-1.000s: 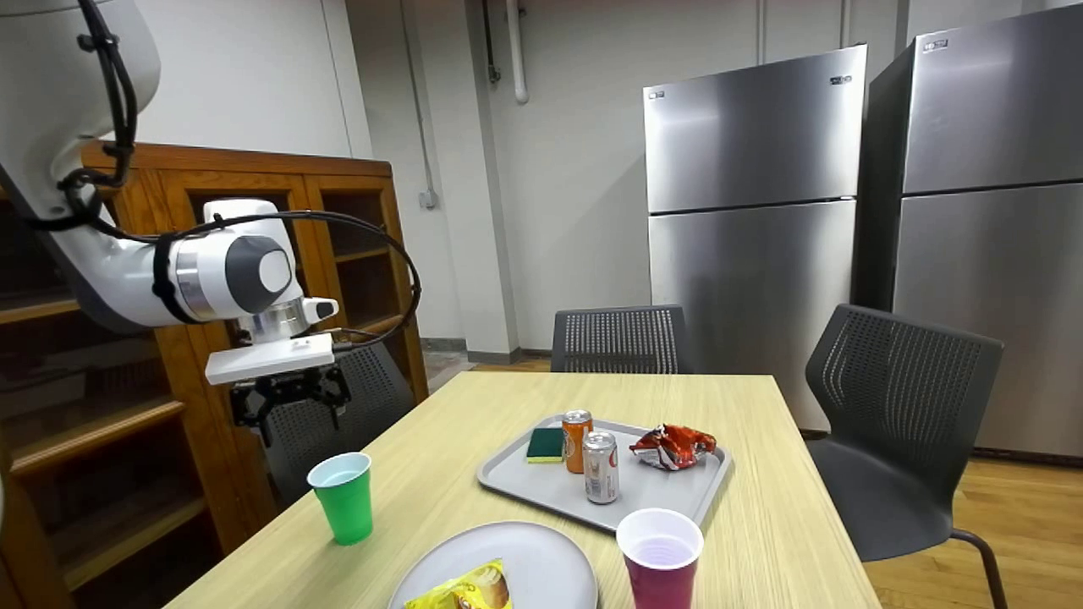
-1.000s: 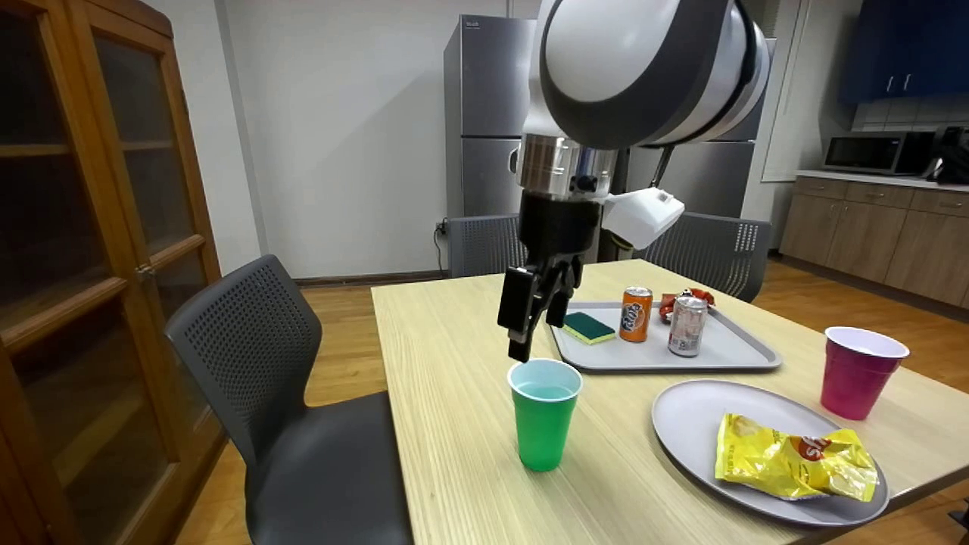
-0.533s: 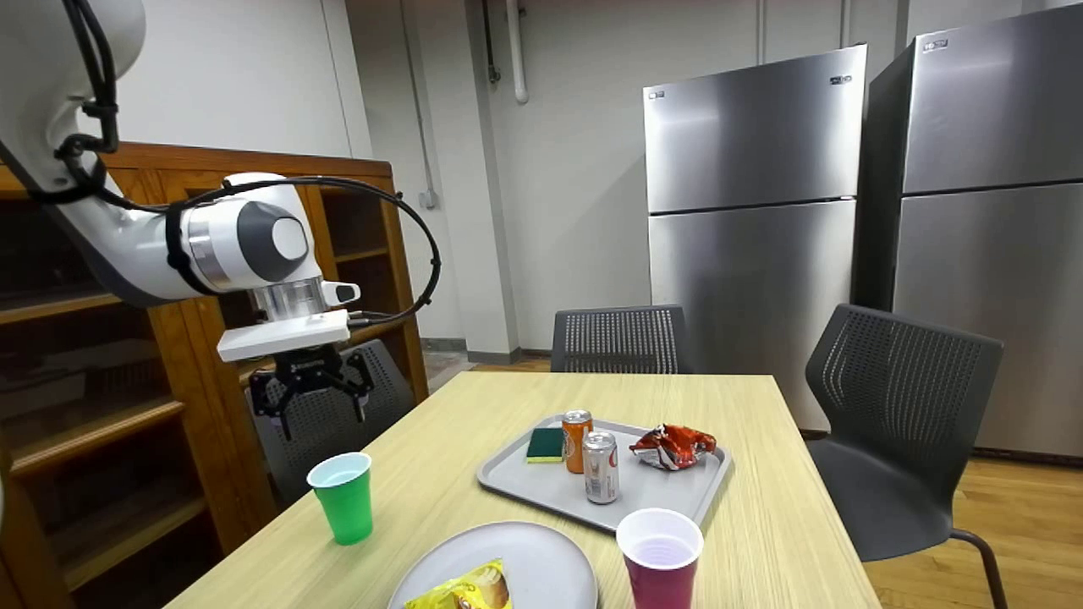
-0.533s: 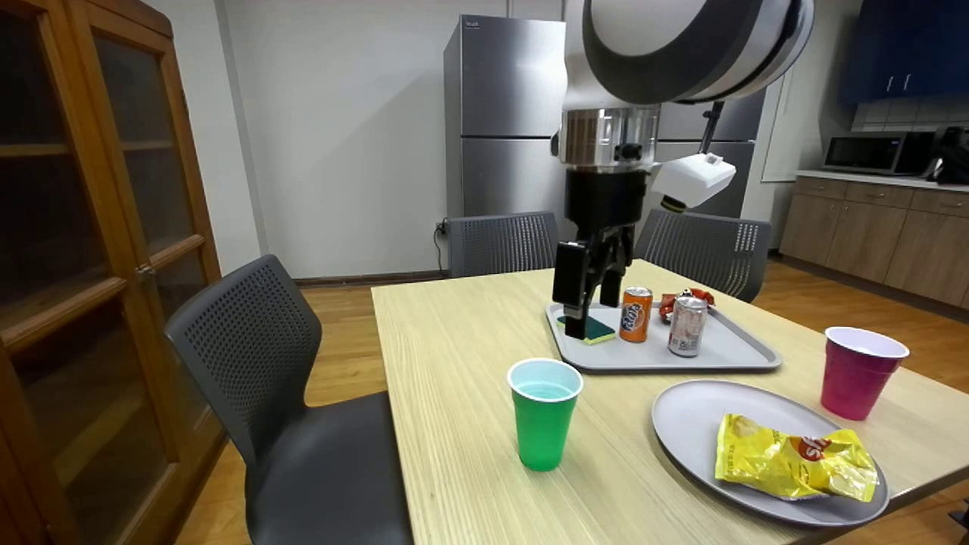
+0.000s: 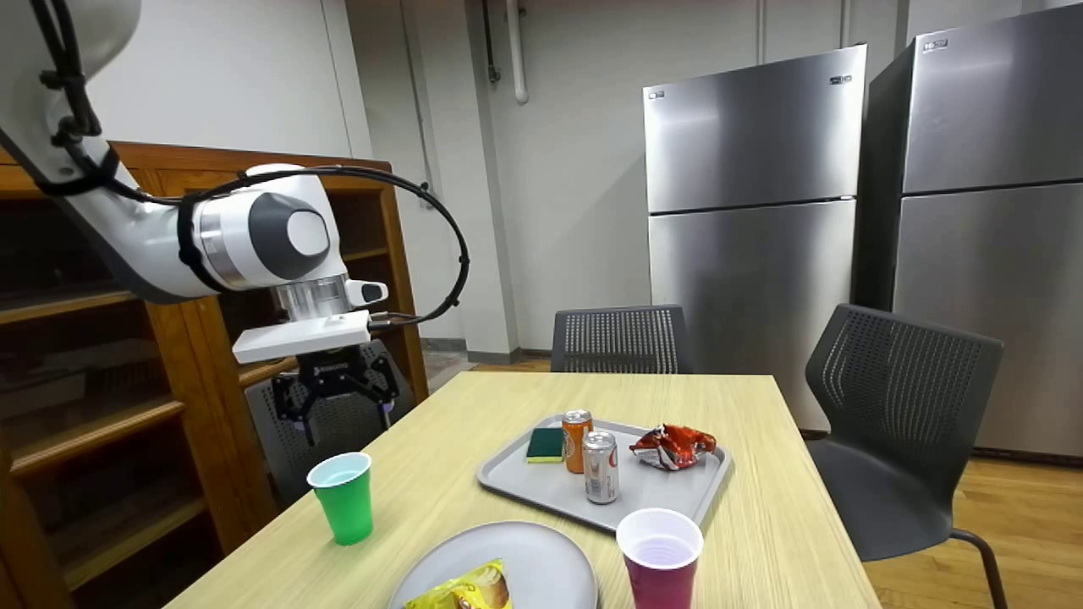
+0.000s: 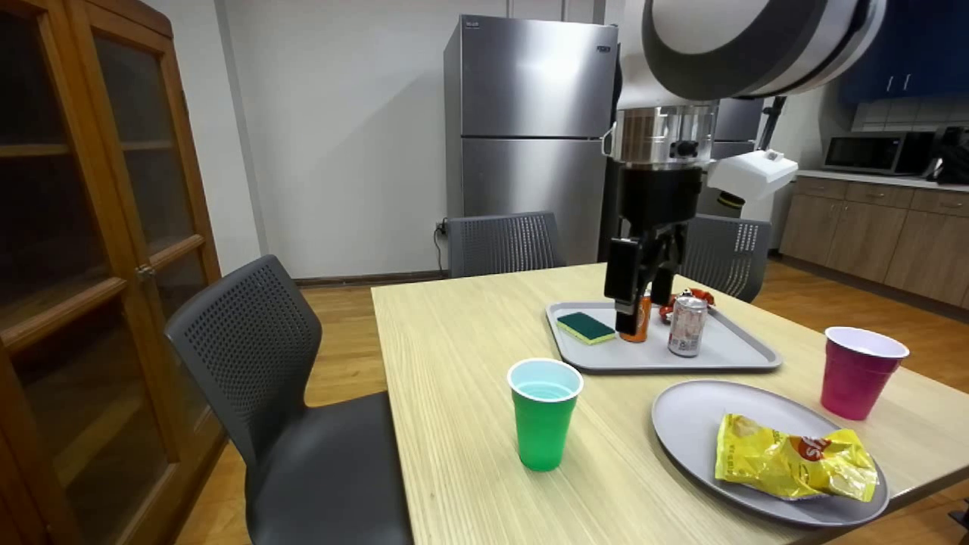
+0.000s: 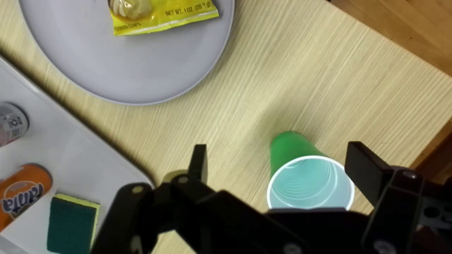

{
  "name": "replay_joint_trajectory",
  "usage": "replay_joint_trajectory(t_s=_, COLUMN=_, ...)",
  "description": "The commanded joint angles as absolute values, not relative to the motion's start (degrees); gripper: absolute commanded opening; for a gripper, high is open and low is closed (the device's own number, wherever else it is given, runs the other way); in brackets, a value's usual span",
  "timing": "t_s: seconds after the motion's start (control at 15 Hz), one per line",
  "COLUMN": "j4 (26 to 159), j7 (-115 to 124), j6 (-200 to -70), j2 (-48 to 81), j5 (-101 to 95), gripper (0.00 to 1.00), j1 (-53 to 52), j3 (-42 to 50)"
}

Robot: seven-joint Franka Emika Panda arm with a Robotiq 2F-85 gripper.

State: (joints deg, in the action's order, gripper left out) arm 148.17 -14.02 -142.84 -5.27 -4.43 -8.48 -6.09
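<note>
My gripper (image 5: 348, 430) is open and empty above the table. It also shows in another exterior view (image 6: 644, 312), where a finger covers part of the orange can (image 6: 640, 327). The nearest thing is an upright green cup (image 5: 343, 503) with a white rim. In the wrist view this cup (image 7: 291, 148) appears between the two spread fingers (image 7: 278, 151), below them and not gripped. The palm hides part of its rim. A grey tray (image 6: 727, 350) holds a green-yellow sponge (image 6: 585, 327), the orange can, a silver can (image 6: 687, 325) and a crumpled red wrapper (image 5: 673, 447).
A round grey plate (image 6: 696, 431) carries a yellow chip bag (image 6: 795, 458). A pink cup (image 6: 852, 386) stands beside the plate. Dark chairs (image 6: 303, 409) surround the table. A wooden cabinet (image 5: 161, 355) and two steel refrigerators (image 5: 753, 152) stand beyond.
The arm and open gripper have moved to the right in both exterior views and risen slightly overall. The cups, tray, plate and their contents have not moved.
</note>
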Motion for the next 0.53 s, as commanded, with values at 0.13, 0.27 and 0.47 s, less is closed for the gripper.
replay_joint_trajectory(t_s=0.13, j4=153.1, j7=-12.6, j6=-141.9, j2=-10.2, j5=-5.1, gripper=1.0, j1=-6.2, j3=-4.0)
replay_joint_trajectory(t_s=0.27, j4=154.0, j7=-12.4, j6=-141.9, j2=-11.0, j5=-5.2, gripper=1.0, j1=-5.6, j3=-3.4)
replay_joint_trajectory(t_s=0.47, j4=152.0, j7=-14.1, j6=-142.8, j2=-7.8, j5=-4.4, gripper=1.0, j1=-6.1, j3=-3.3)
